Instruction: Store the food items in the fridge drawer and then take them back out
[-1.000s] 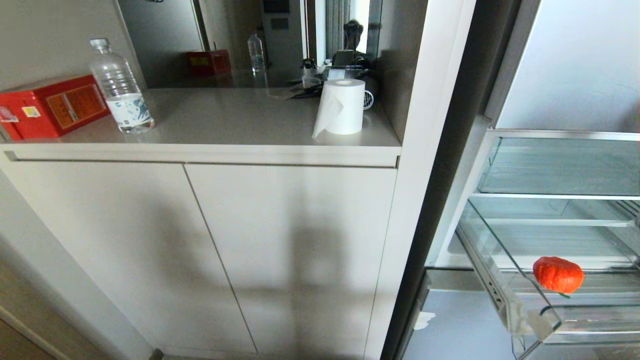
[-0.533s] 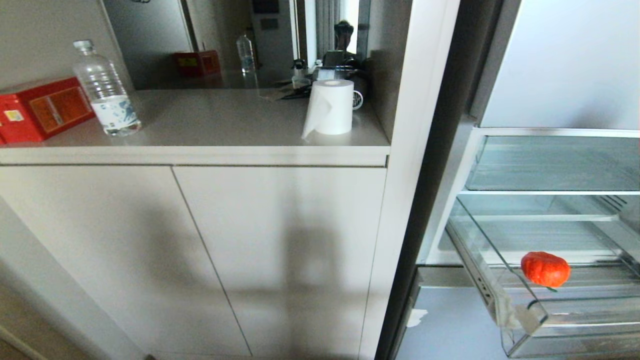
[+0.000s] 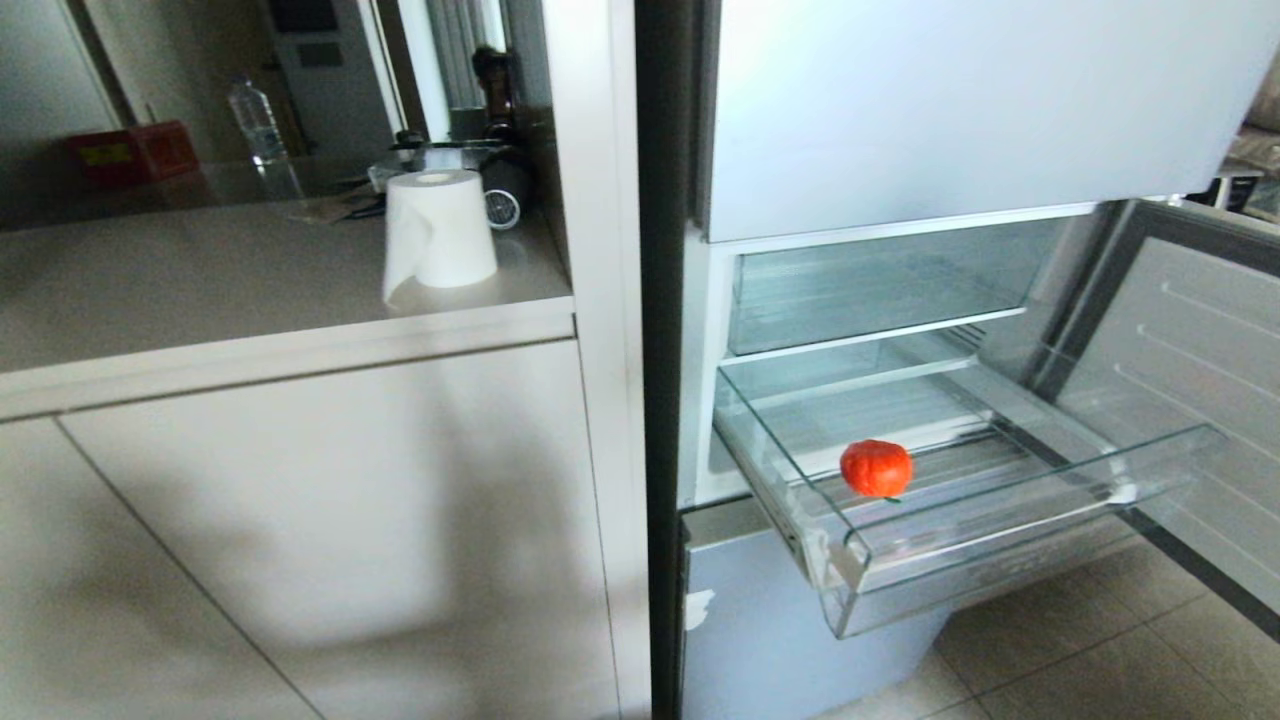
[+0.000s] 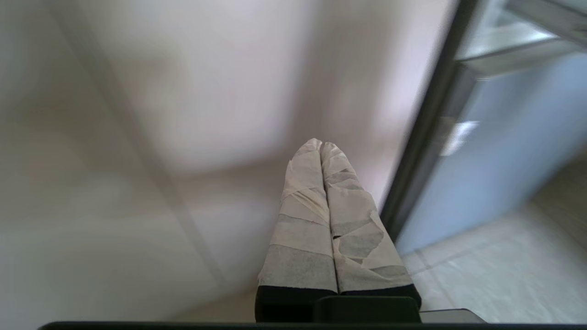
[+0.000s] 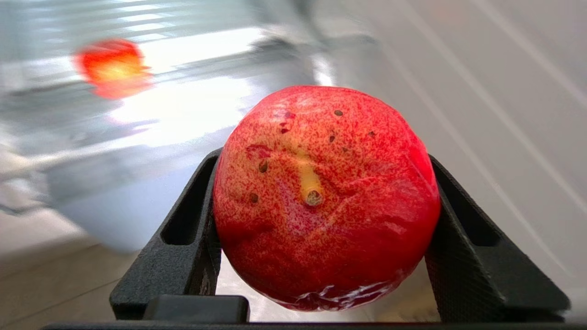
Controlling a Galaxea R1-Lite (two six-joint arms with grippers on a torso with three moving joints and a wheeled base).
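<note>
My head view has swung round: a second ago the cabinet and bench filled most of it with the fridge squeezed to the edge, and now the open fridge sits in the middle, so the base has turned toward it rather than anything on the bench shifting. The fridge drawer (image 3: pixel 1000 520) stands pulled out, and the small orange-red fruit (image 3: pixel 876 467) lies on its floor toward the near-left part, just as it lay before. Neither arm shows from the head. In the right wrist view the right gripper (image 5: pixel 321 220) has its black fingers spread wide and clamped on either side of a round red speckled fruit (image 5: pixel 325 197), which fills the gap between them; beyond it, blurred, I can make out the orange-red fruit (image 5: pixel 112 66) in the drawer, so this hand is already facing the bin. The left gripper (image 4: pixel 321 151) hangs parked by the cabinet front, its taped fingers pressed together on nothing. I judge one item is stored and the second is on its way in; the next move is to carry it over the front lip (image 3: pixel 1030 520) and set it down apart from the first.
</note>
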